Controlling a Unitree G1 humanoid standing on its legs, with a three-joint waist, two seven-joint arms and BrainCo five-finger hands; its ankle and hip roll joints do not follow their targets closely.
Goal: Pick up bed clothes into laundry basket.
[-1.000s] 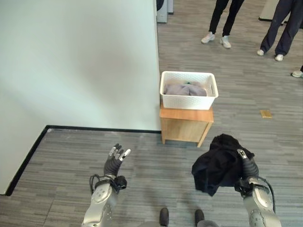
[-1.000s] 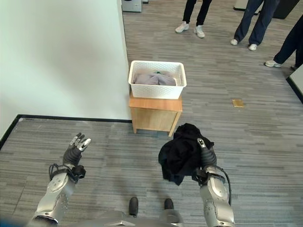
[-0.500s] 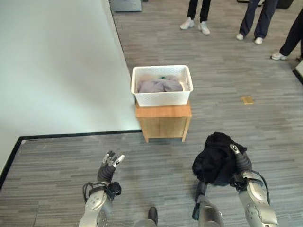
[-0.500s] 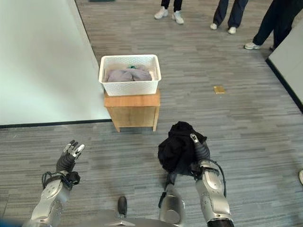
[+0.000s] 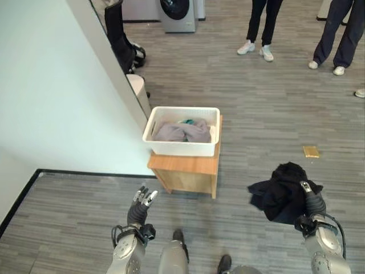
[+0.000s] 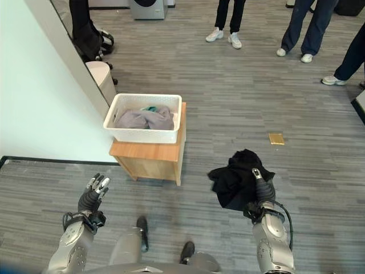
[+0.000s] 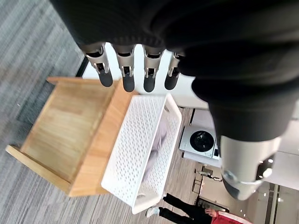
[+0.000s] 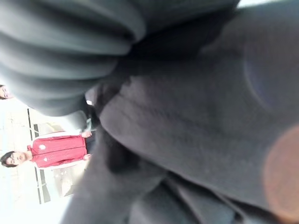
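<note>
The right hand (image 6: 261,191) is clenched on a bunched black garment (image 6: 236,180), held in the air well right of the white laundry basket (image 6: 142,136) on its wooden desk (image 6: 149,160). The left hand (image 6: 93,197) hangs empty, fingers straight.

You've got a small wooden stand (image 5: 188,172) against the white wall (image 5: 51,97), a washing machine (image 5: 178,12) at the back, a few people's legs (image 5: 259,23) around, and a yellowish tag (image 5: 311,151) on the floor.
</note>
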